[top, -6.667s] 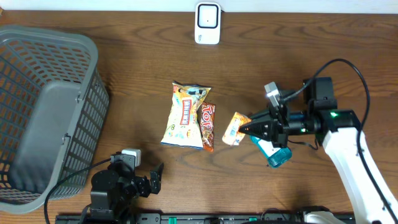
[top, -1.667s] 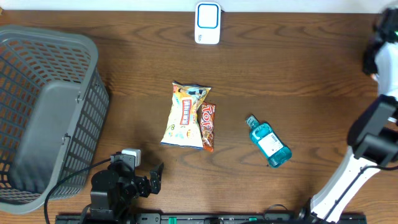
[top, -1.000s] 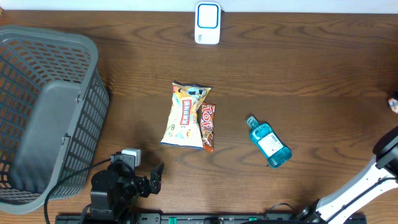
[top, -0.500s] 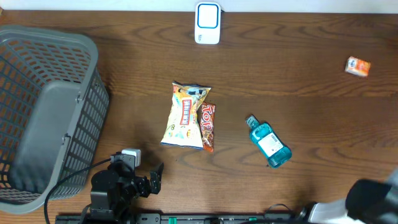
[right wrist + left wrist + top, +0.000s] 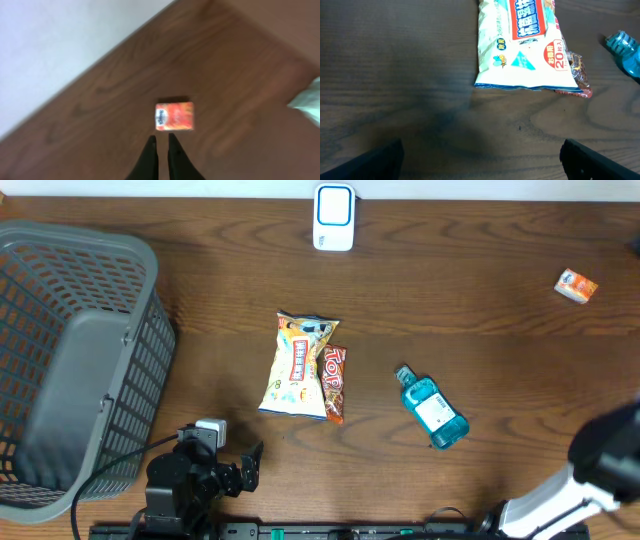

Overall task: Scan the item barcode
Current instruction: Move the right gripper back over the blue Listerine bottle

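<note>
Since the earlier overhead picture, where the right arm held the small orange cardboard box (image 5: pixel 577 285) near the middle of the table, the box has travelled far to about 2 o'clock, and the arm itself (image 5: pixel 610 455) has gone back to the near edge at about 4 o'clock, where it looks blurred. Nearest to the robot, at 7 o'clock, the left gripper (image 5: pixel 480 150) rests low over the dark wooden table (image 5: pixel 480 300) with its jaws spread wide and nothing between them; I judge it is only parked, to keep out of the way. The right gripper (image 5: pixel 161 140) has its fingers pressed together on nothing: in its own camera the orange box lies flat on the wood ahead of the tips, not between them, so it is let go. Further in, at the centre, the yellow and white plastic pack of antibacterial sheets lies flat with the brown and red wrapped bar (image 5: pixel 333 385) tucked against its 3 o'clock side, and the blue transparent plastic bottle (image 5: pixel 433 408) lies on its side at 4 o'clock from them, well apart. The grey plastic lattice basket (image 5: pixel 150 330) stands at 9 o'clock, probably for finished items. Farthest, at 12 o'clock, is the white scanner with a blue frame (image 5: pixel 333 217). The box is well apart from it, so I cannot tell whether its barcode was read.
</note>
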`<act>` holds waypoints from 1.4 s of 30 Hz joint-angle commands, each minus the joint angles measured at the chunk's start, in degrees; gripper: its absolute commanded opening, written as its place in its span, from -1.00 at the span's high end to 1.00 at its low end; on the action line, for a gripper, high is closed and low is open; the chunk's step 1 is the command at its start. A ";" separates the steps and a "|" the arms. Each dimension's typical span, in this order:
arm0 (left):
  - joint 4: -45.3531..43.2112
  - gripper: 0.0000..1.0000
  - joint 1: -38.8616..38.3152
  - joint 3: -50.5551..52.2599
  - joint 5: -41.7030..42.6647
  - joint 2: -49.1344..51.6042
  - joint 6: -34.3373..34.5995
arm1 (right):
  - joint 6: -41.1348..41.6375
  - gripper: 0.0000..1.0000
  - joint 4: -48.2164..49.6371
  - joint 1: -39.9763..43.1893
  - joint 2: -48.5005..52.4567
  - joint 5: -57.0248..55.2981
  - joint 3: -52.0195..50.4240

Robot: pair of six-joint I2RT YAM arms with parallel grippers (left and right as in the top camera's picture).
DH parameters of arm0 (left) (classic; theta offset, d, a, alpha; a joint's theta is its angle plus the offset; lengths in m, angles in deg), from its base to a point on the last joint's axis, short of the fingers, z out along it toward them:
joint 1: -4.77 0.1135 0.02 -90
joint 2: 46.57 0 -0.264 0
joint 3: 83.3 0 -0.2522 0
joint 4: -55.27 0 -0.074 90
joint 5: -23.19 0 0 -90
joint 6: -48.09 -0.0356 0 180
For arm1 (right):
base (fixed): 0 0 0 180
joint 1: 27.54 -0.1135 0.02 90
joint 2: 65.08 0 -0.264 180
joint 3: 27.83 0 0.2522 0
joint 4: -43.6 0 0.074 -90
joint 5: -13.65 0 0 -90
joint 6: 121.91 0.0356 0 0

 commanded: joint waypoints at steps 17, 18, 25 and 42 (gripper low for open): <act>2.62 -1.00 0.24 0.15 0.26 -0.35 -0.09 | -12.50 0.98 17.27 -12.11 27.39 -28.87 -0.94; 2.62 -1.00 0.24 0.15 0.24 -0.35 -0.09 | -12.96 0.98 17.25 -11.74 27.93 -29.09 -0.94; 2.62 -1.00 0.24 0.15 0.24 -0.35 -0.09 | -15.26 0.98 16.52 -8.63 30.51 -29.97 -0.96; 2.62 -1.00 0.24 0.15 0.26 -0.35 -0.09 | -9.90 0.93 12.00 1.31 29.40 -52.41 -0.94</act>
